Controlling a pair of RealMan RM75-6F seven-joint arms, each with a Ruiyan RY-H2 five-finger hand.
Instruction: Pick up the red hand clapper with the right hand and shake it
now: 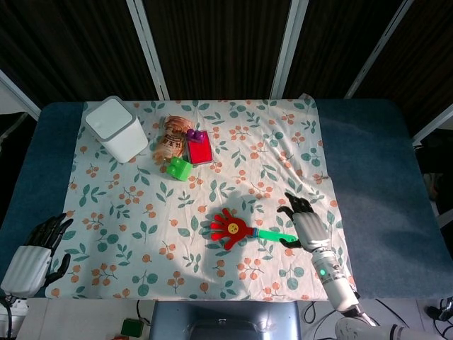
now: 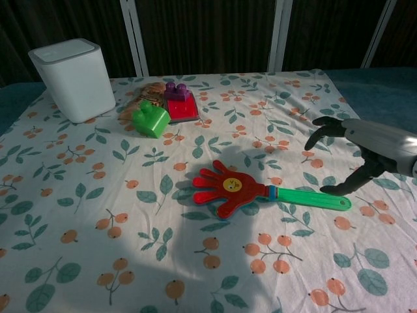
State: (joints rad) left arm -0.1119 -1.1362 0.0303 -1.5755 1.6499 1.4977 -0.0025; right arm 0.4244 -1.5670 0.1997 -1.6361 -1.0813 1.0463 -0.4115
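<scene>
Your right hand (image 1: 303, 224) hovers over the right side of the floral cloth (image 1: 276, 142), fingers spread apart and holding nothing. In the chest view the same hand (image 2: 365, 153) shows its dark fingers (image 2: 324, 128) curved downward, with the thumb reaching down close to the far end of the clapper's green handle; you cannot tell from either view whether it touches.

The red hand clapper (image 1: 233, 229) lies flat on the cloth just to the left of that hand, its red palm with a yellow smiley face pointing left and its green handle (image 2: 309, 197) pointing right toward your hand.

Your left hand (image 1: 35, 255) sits at the near left corner of the table, partly over the cloth edge, fingers apart and empty.

At the far left of the cloth stands a white box (image 1: 116, 128). Near it, toward the middle, sits a cluster: a brown patterned item (image 1: 170, 137), a red block (image 1: 199, 151) with a purple piece (image 1: 193, 133) at its far end, and a green block (image 1: 178, 168) just in front.
</scene>
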